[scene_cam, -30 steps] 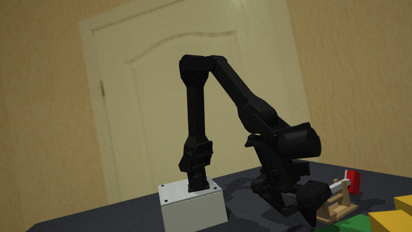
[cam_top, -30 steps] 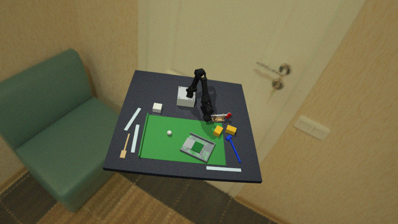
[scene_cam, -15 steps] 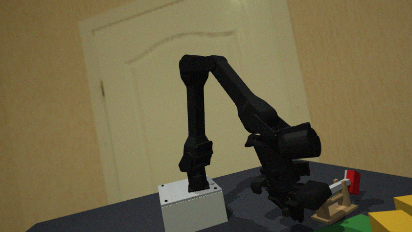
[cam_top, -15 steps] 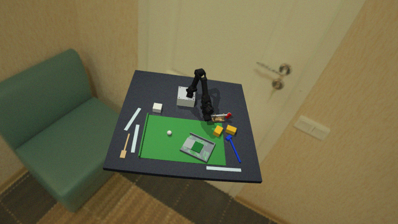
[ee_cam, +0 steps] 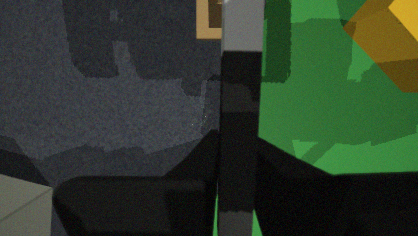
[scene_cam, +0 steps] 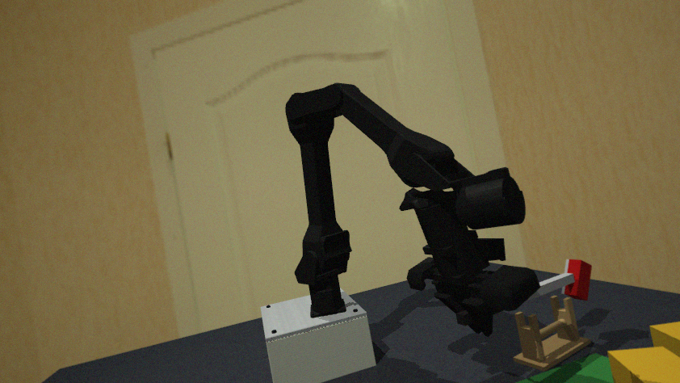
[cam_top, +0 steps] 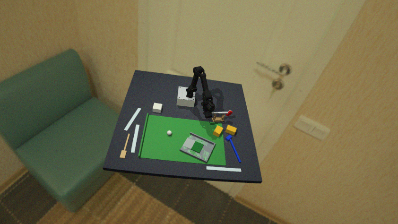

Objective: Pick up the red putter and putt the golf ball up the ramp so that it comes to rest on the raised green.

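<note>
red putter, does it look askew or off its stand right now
Nothing stands out. The red putter is roughly level, lifted clear above its wooden stand, with the gripper shut on its dark handle. That fits a pickup, not a slip.

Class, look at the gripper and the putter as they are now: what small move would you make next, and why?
Probably swing the putter over toward the ball. The gripper is shut on its dark handle, and the exterior view shows the shaft and red head already clear above the wooden stand. The ball sits out on the green mat, with the ramp beyond.
</note>
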Motion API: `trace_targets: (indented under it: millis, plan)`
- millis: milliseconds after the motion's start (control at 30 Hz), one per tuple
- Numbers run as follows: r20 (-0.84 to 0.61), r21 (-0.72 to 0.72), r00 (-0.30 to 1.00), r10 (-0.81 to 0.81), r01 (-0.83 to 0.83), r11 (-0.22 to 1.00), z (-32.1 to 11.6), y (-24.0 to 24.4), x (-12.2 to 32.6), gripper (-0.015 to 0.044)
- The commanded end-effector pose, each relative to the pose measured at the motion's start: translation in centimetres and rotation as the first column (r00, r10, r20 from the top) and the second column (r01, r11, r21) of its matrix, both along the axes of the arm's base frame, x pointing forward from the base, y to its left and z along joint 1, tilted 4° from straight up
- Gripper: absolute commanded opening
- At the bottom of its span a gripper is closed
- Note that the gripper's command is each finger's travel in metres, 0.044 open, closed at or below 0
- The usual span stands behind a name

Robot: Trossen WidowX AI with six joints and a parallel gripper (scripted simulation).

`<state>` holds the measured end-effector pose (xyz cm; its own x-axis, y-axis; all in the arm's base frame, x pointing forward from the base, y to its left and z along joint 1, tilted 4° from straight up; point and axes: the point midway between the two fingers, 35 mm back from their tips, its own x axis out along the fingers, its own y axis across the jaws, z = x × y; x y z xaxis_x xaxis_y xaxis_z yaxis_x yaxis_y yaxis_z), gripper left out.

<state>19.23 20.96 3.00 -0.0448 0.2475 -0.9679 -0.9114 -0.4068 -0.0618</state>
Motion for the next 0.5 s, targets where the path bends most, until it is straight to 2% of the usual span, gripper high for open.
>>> trace_targets:
  millis: [0, 133, 267, 467]
  plan:
    - [0.019, 0.029, 1.000, 0.000, 0.000, 1.000, 3.8, 0.3, 0.1, 0.0000]
    - [0.018, 0.028, 1.000, 0.000, 0.000, 1.000, 5.6, 0.0, -0.3, 0.0000]
    - [0.015, 0.015, 1.000, -0.004, 0.004, 1.000, 4.7, -0.1, -0.2, 0.0000]
    - [-0.018, -0.022, 0.980, -0.196, 0.195, 0.980, 5.3, -2.1, 1.9, 0.0000]
